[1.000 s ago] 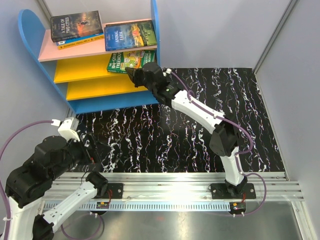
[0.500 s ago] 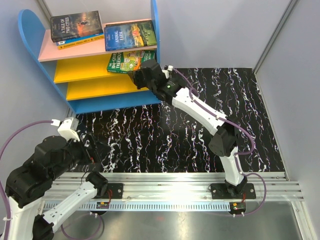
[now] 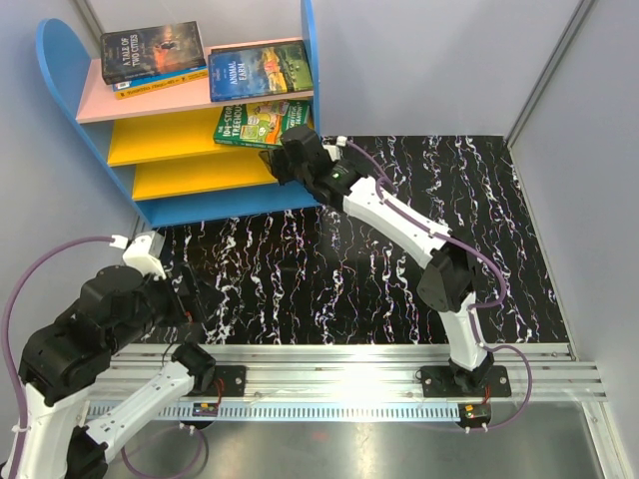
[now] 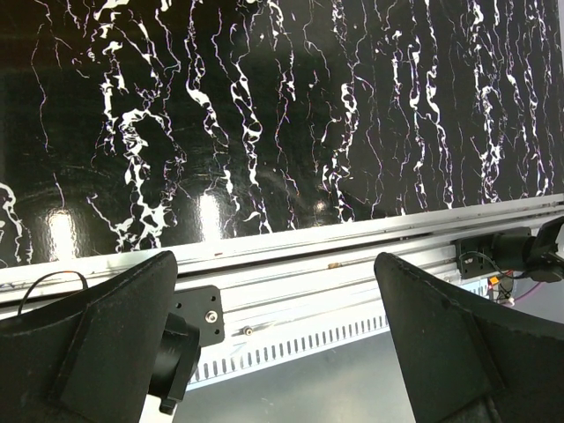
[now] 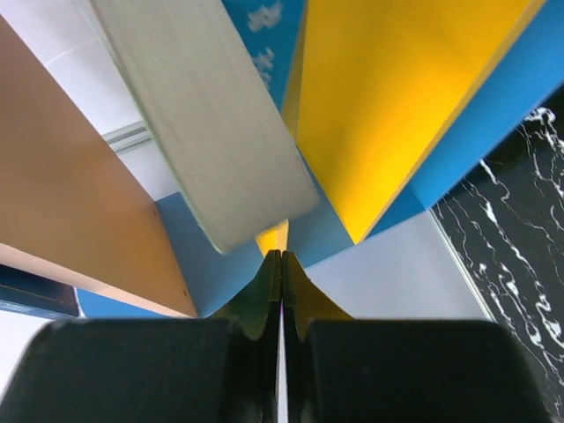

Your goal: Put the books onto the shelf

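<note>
**A:** How far along?
**B:** Nearly done, I'd judge. Four books point(image 3: 260, 70) lie on the shelf point(image 3: 60, 60) at eleven o'clock, and none shows on the worktop point(image 3: 300, 279). Three sit on the top board point(image 3: 95, 105). The green book point(image 3: 262, 120) lies one board lower, overhanging toward four o'clock.
**A:** What's left?
**B:** Probably pushing it in.
**A:** The right end effector point(image 5: 280, 264)?
**B:** Fingers pressed together, holding nothing, tip just beside the green book's page edge. Whether they touch, I cannot tell.
**A:** The left end effector point(image 4: 273, 264)?
**B:** Wide open and empty, at seven o'clock over the worktop's near edge.
</note>
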Motion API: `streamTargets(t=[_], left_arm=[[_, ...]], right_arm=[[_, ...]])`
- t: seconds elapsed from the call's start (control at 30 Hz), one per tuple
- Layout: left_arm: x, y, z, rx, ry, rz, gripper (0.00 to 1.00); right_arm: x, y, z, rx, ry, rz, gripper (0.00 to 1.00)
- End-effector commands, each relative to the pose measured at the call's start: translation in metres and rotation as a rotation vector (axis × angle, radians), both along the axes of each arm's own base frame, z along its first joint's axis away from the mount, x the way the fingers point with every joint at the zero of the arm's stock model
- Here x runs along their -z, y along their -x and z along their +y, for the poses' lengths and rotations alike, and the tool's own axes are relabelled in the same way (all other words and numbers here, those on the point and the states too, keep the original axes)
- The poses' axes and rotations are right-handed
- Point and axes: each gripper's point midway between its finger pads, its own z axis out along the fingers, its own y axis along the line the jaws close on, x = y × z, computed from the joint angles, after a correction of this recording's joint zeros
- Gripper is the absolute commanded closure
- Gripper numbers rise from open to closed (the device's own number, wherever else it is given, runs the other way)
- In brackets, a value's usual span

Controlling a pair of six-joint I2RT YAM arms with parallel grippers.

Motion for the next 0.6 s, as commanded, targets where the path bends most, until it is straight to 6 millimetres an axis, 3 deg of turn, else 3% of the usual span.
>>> streamTargets(t=[0.0, 0.3, 0.57], left_arm=[[-0.004, -0.011, 0.0, -0.012, -0.022, -0.028, 0.01], [-0.004, -0.018, -0.001, -0.018, -0.038, -0.032, 0.01], [-0.002, -0.024, -0.004, -0.021, -0.05, -0.028, 0.01]], right_arm=[[-0.033, -0.015, -0.014, 0.048, -0.039, -0.081, 1.0], [-0.023, -0.038, -0.025, 0.069, -0.068, -0.066, 1.0], [-0.029, -0.05, -0.028, 0.056, -0.093, -0.085, 1.0]])
